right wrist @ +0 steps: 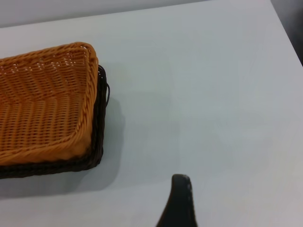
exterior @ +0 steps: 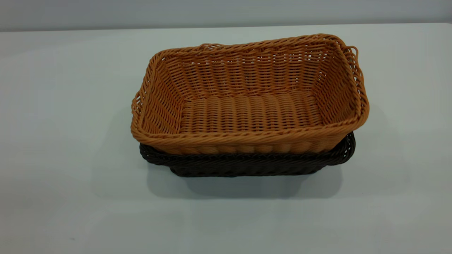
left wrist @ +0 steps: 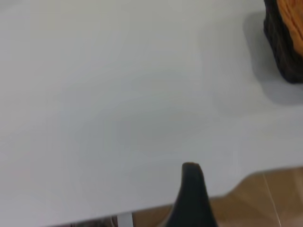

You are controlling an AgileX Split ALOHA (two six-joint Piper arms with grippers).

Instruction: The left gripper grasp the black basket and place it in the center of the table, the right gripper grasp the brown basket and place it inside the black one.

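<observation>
The brown basket (exterior: 250, 102) sits nested inside the black basket (exterior: 247, 163) at the middle of the table (exterior: 63, 141). Only the black basket's rim and lower wall show beneath it. Neither arm shows in the exterior view. In the left wrist view my left gripper (left wrist: 235, 194) is open and empty over the table's edge, far from the black basket (left wrist: 284, 42). Only one of its fingers (left wrist: 191, 189) shows. In the right wrist view my right gripper (right wrist: 213, 198) is open and empty over bare table beside the brown basket (right wrist: 42, 104). Again only one finger (right wrist: 181, 198) shows.
Bare white table surrounds the stacked baskets on all sides. The left wrist view shows the table's edge and brown floor (left wrist: 270, 198) beyond it. A grey wall (exterior: 226, 12) stands behind the table's far edge.
</observation>
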